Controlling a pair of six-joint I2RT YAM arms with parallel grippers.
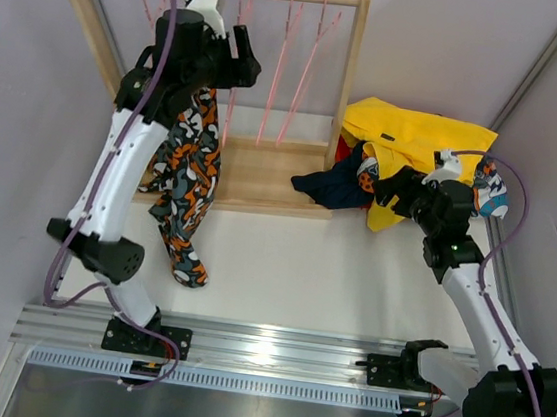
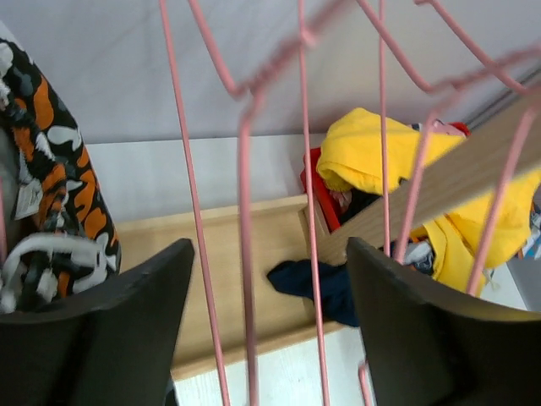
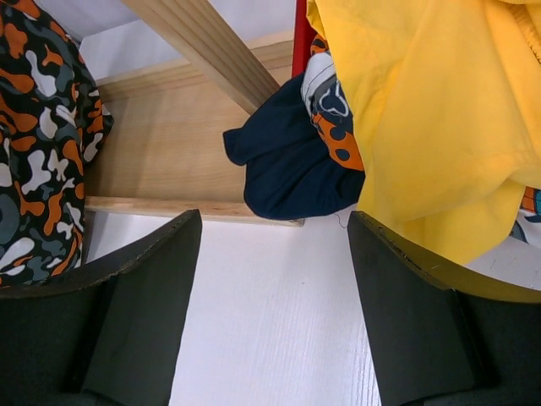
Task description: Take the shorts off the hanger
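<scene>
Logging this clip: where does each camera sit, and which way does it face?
Top external: above and behind, looking down at the wooden rack; the left arm and right arm show.
Left wrist: high at the rack's top, looking down through pink hangers; left end effector open.
Right wrist: low over the table, facing the navy shorts; right end effector open.
Shared: both wrist views catch the navy shorts, yellow shorts and camouflage shorts.

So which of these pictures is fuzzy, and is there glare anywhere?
Top view: evenly lit, sharp, with a bright glare patch on the metal rail. Left wrist view: the pink hangers close to the lens are blurred. Right wrist view: crisp on the navy shorts, no glare.
</scene>
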